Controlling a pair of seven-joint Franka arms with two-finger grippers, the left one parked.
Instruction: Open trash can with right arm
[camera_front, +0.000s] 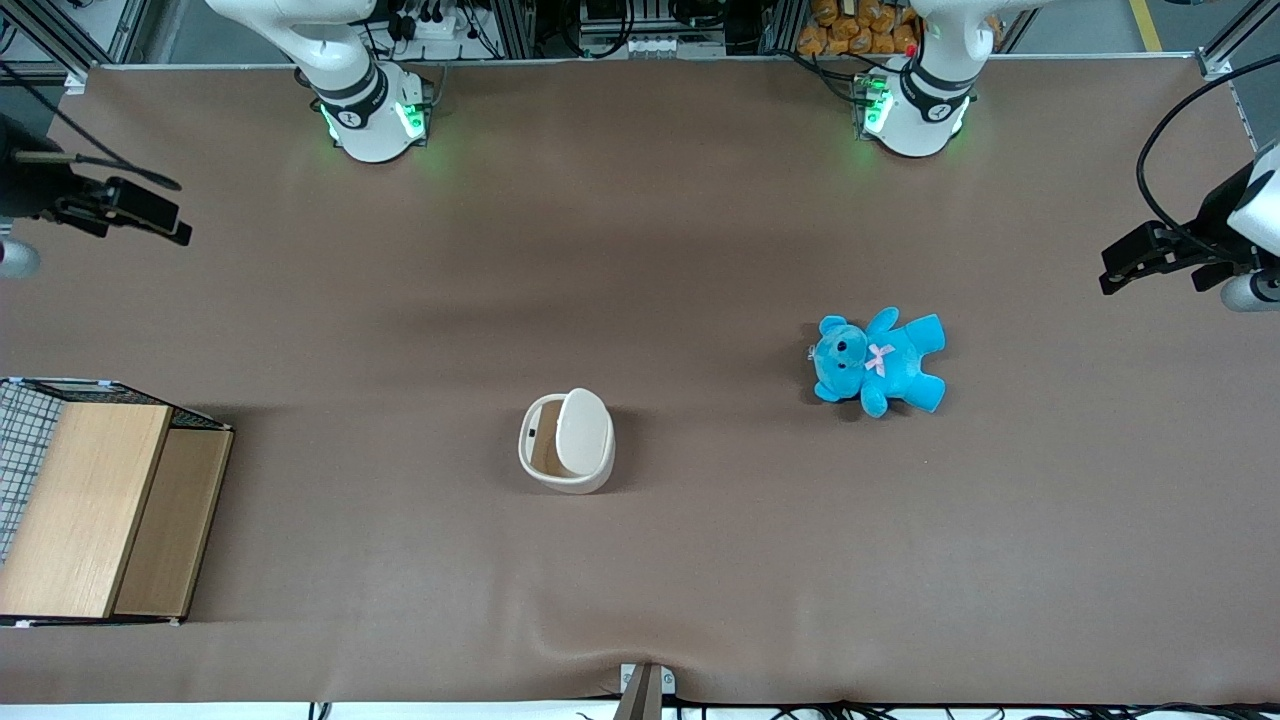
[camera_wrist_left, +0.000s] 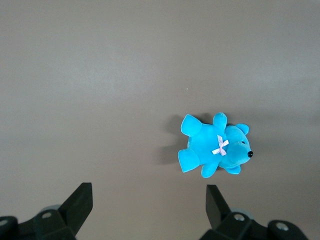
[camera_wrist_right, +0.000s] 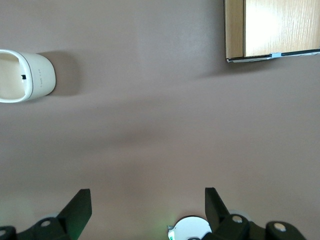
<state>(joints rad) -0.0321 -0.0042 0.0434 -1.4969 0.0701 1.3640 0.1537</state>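
The cream-white trash can (camera_front: 566, 470) stands on the brown table, about midway between the two arms' ends and nearer the front camera than the arm bases. Its smooth lid (camera_front: 586, 430) is tilted up on the side toward the parked arm, so the tan inside (camera_front: 545, 450) shows. The right wrist view also catches the trash can (camera_wrist_right: 42, 75) with its opening exposed. My right gripper (camera_wrist_right: 147, 207) hangs open with nothing between its black fingers. In the front view the right gripper (camera_front: 150, 212) is raised at the working arm's end of the table, well apart from the can.
A wooden box with wire mesh (camera_front: 90, 510) sits at the working arm's end, near the front edge; the wooden box (camera_wrist_right: 272, 27) also shows in the right wrist view. A blue teddy (camera_front: 880, 362) lies toward the parked arm's end. The right arm's base (camera_front: 370, 115) stands at the table's back edge.
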